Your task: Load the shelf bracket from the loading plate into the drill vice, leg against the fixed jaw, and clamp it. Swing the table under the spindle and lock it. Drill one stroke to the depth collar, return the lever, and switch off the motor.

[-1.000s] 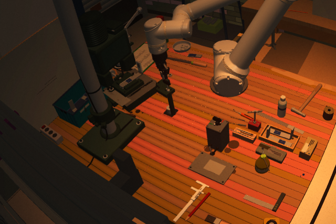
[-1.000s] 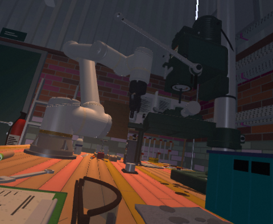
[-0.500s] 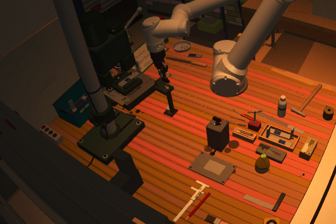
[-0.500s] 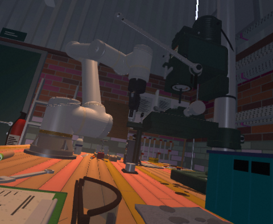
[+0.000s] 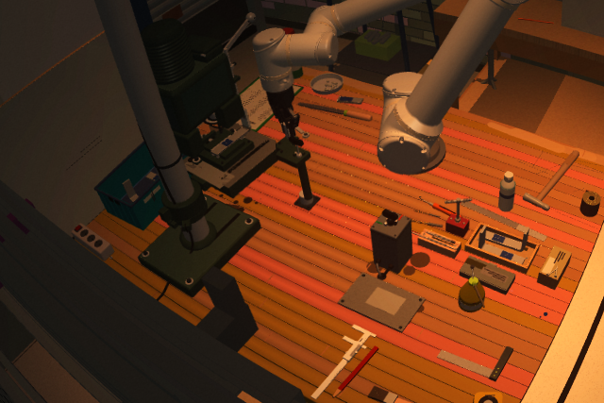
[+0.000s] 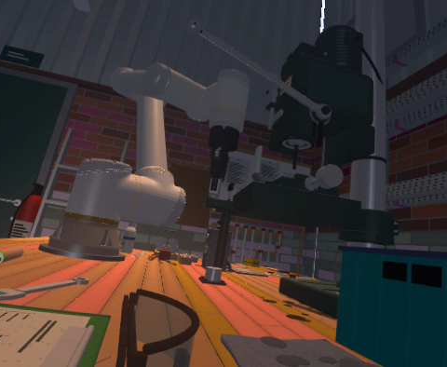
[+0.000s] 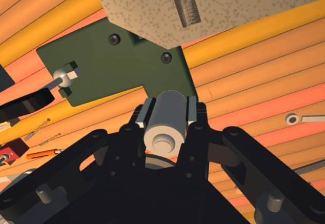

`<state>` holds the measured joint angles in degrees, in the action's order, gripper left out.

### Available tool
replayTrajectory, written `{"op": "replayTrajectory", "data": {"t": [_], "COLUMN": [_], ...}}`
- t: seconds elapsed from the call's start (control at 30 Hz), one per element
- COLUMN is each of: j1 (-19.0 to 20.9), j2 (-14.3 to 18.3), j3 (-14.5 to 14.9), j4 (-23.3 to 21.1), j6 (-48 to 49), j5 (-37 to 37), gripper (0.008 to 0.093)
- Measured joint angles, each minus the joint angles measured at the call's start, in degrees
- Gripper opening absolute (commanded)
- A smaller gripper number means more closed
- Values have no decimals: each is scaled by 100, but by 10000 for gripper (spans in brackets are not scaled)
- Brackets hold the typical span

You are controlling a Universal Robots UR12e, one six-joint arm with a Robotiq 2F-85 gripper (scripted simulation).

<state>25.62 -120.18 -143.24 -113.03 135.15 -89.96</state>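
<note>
A short grey cylindrical handle [image 7: 166,121] stands between my fingers, and my gripper [image 7: 166,114] is closed on it. The handle rises from the outer corner of the green drill table [image 7: 115,66], above a slim support post [image 5: 305,179]. In the side camera my gripper [image 5: 291,133] hangs straight down at the table's right edge. The drill vice [image 5: 233,145] sits on the table under the drill head [image 5: 195,81], with a blue-marked bracket in it. A ball-ended lever [image 7: 64,74] sticks out at the table's left edge. The loading plate [image 5: 382,301] lies bare on the bench.
In front of the table the drill column [image 5: 141,96] rises from its base [image 5: 200,242]. A black box [image 5: 390,242], tool trays [image 5: 502,245], a hammer [image 5: 551,184] and a bottle [image 5: 507,191] lie to the right. A spanner [image 7: 304,118] and a file [image 5: 336,111] lie near my arm.
</note>
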Motion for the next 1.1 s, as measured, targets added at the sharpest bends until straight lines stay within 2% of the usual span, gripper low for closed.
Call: {"op": "replayTrajectory", "data": {"t": [1.1], "j1": [-254], "j2": [132], "j3": [56], "j4": [-76], "j6": [608], "j5": [-2], "gripper": [80]}}
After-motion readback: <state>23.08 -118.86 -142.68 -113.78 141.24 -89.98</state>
